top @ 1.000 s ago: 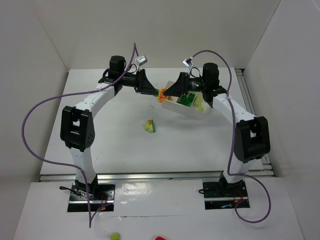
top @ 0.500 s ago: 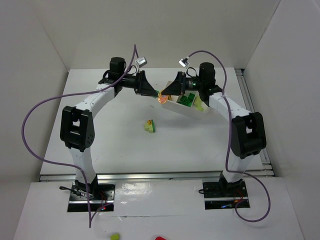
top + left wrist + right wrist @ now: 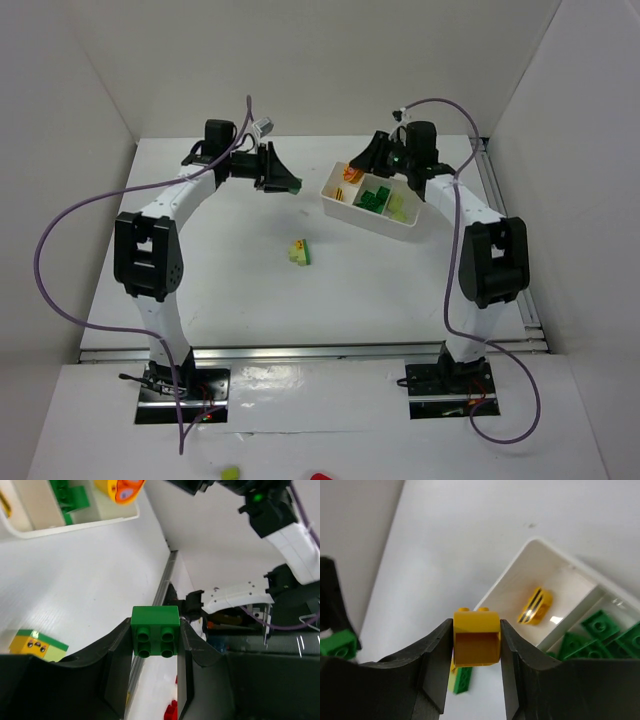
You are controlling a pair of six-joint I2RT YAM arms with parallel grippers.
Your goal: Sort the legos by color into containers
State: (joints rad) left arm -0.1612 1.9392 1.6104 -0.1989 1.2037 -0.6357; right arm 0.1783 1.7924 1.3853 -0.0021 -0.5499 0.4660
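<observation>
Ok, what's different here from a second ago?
The left gripper and right gripper, which had met beside the tray, have pulled apart. The left swung left, fingers shut on a green brick; the right drew back to the right, shut on a yellow brick. The tray and the loose yellow-green brick stayed put.

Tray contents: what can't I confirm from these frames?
- Top view: green bricks in the tray are too small to count. The right gripper overlaps its left end.
- Left wrist: the frame's top edge cuts off the tray and an orange piece.
- Right wrist: green bricks run off the right edge, and the far compartment is out of frame.
</observation>
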